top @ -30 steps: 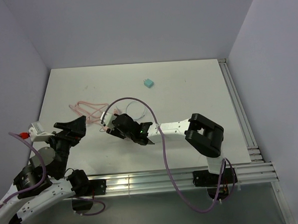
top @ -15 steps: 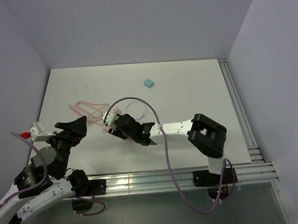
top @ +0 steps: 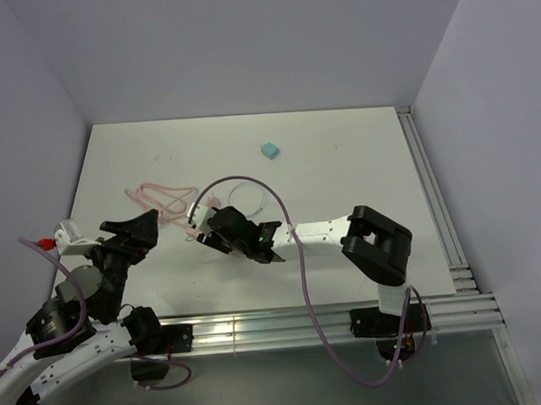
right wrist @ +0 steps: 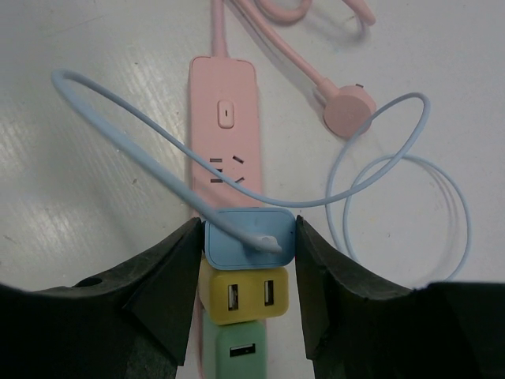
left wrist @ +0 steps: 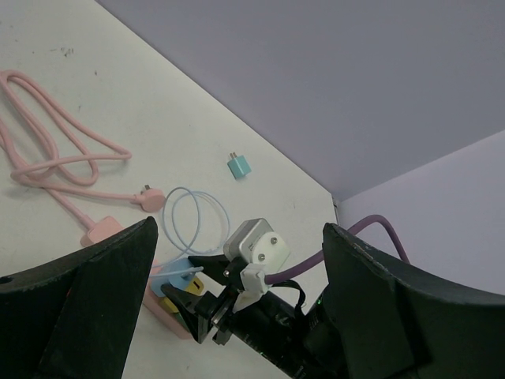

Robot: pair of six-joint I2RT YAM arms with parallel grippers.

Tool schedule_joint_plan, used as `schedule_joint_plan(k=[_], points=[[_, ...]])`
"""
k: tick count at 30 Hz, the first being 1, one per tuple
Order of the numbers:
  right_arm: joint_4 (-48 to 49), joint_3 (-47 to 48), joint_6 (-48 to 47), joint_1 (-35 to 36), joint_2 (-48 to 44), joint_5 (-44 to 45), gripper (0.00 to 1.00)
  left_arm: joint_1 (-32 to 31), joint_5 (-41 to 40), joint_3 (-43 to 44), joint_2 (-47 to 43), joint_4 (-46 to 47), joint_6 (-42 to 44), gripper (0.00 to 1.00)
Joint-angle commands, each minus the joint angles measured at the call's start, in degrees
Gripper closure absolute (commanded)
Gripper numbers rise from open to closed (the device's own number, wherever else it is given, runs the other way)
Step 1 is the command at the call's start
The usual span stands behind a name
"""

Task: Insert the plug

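Right wrist view: blue plug (right wrist: 248,234) sits crosswise on pink strip (right wrist: 225,134).

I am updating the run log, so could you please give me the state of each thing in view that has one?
left gripper: open, empty.
right gripper: closed on the blue charger.
blue charger: on the pink power strip; unclear whether it is fully seated.
yellow charger: plugged into the strip.
green charger: plugged into the strip.
round plug of the strip: unplugged, lying loose.
teal adapter: lying loose, apart from the strip.
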Motion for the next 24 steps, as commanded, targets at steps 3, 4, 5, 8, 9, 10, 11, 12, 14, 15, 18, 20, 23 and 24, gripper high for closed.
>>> schedule_joint_plan(k=[3,4,5,8,9,10,11,12,14,15,18,20,23,24], points=[[-5.1,0.7,2.0,0.1,0.1,-3.2,1.00,0.1,0.5,0.4,0.9,2.2,1.6,0.09],[-5.3,0.7,2.1,0.1,0.1,-3.4,1.00,0.1,0.5,0.3,0.9,2.4,1.8,0.09],[-5.1,0.6,2.0,0.1,0.0,-3.5,1.00,0.1,0.6,0.3,1.0,2.6,1.9,0.09],[-5.9,0.9,1.9,0.2,0.4,-2.8,1.00,0.1,0.6,0.3,1.1,2.6,1.9,0.09],[-6.1,1.0,1.8,0.2,0.9,-2.8,1.00,0.1,0.7,0.4,1.2,2.5,1.9,0.09],[-6.2,1.1,1.7,0.1,1.1,-2.8,1.00,0.1,0.7,0.5,1.2,2.5,1.8,0.09],[-6.5,1.6,1.7,0.2,1.8,-2.7,1.00,0.2,0.7,0.5,1.2,2.4,1.8,0.09],[-6.8,1.9,1.8,0.1,2.2,-2.6,1.00,0.1,0.7,0.5,1.2,2.4,1.6,0.09],[-8.2,2.7,2.4,0.0,3.5,-2.3,1.00,0.1,0.8,0.4,1.1,2.2,1.5,0.09],[-8.5,2.8,2.7,-0.1,3.8,-2.3,1.00,0.1,0.8,0.4,1.0,1.9,1.4,0.09],[-9.5,2.5,4.2,-0.2,4.7,-2.5,1.00,0.1,0.7,0.5,0.7,1.4,1.2,0.09],[-9.0,0.7,7.0,-0.3,4.6,-3.2,1.00,0.1,0.7,0.4,0.3,1.4,1.2,0.09],[-8.4,-1.8,9.2,-0.2,4.7,-3.2,1.00,0.1,0.7,0.3,-0.3,1.2,1.0,0.09],[-8.4,-2.2,10.4,-0.2,4.8,-3.2,1.00,0.1,0.6,0.3,-0.3,1.2,1.0,0.09]])
